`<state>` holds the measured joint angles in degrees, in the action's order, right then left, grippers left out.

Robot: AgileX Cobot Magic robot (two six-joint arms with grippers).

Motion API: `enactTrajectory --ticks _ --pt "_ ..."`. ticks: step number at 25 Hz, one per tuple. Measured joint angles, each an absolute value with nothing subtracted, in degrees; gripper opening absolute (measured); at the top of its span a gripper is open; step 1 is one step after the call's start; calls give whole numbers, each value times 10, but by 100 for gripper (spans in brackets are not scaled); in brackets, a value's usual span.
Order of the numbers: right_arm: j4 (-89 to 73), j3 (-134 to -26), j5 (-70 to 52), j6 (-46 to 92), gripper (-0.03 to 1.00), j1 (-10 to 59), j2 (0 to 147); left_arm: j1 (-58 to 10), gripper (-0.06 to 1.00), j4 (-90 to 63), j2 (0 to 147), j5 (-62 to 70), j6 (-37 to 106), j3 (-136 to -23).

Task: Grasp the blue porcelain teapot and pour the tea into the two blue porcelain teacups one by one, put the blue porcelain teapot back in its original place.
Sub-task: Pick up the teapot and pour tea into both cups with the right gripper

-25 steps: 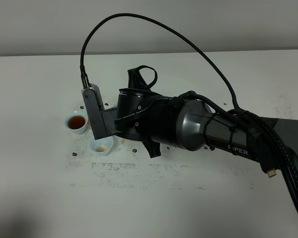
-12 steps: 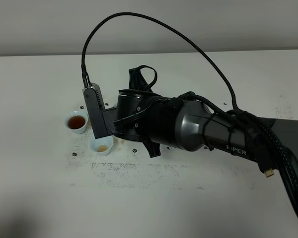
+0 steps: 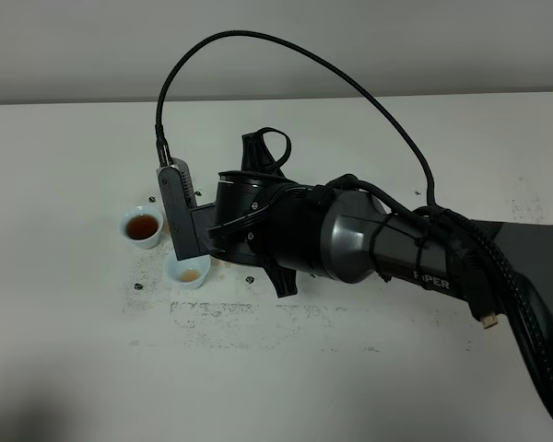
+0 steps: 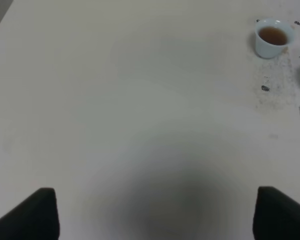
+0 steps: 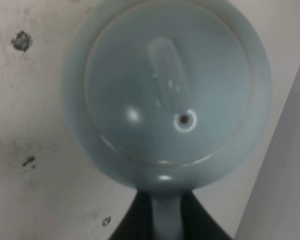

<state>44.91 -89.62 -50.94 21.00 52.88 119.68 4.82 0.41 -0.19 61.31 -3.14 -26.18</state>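
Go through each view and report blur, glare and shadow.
Exterior high: sharp, evenly lit; the table darkens toward the near left corner. Left wrist: soft overall, a broad dim shadow on the table, the filled cup fairly clear. Right wrist: teapot too close, out of focus, small glare spots on its lid.

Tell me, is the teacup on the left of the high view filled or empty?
Filled: the left teacup holds brown tea, visible in the high view and the left wrist view.

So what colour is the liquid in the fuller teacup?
Reddish-brown tea; the left wrist view shows it best.
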Motion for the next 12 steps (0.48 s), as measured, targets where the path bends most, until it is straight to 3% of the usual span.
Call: enactTrajectory --ticks 12 --pt "453 -870 -494 197 4 533 1200 48 75 4 -2 613 -31 -262"
